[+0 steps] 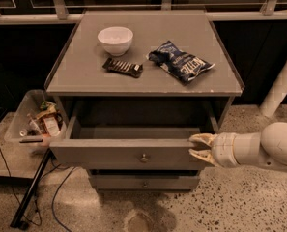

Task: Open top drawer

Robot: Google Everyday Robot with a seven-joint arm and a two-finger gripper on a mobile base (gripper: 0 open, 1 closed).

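The top drawer [109, 153] of the grey cabinet stands pulled out toward me, its inside showing dark and its small round knob [143, 157] at the centre of the front panel. My gripper [192, 147] is at the right end of that front panel, reaching in from the right on the white arm [259, 151]. Its two yellowish fingers [201, 139] are closed, one above the other, at the panel's right edge. A slimmer drawer [144, 183] below is shut.
On the cabinet top [85, 81] are a white bowl [115, 38], a dark snack bar [123, 67] and a blue chip bag [180, 62]. A clear bin of items [36, 122] and a black pole [32, 190] stand at left. A white post [280, 83] stands at right.
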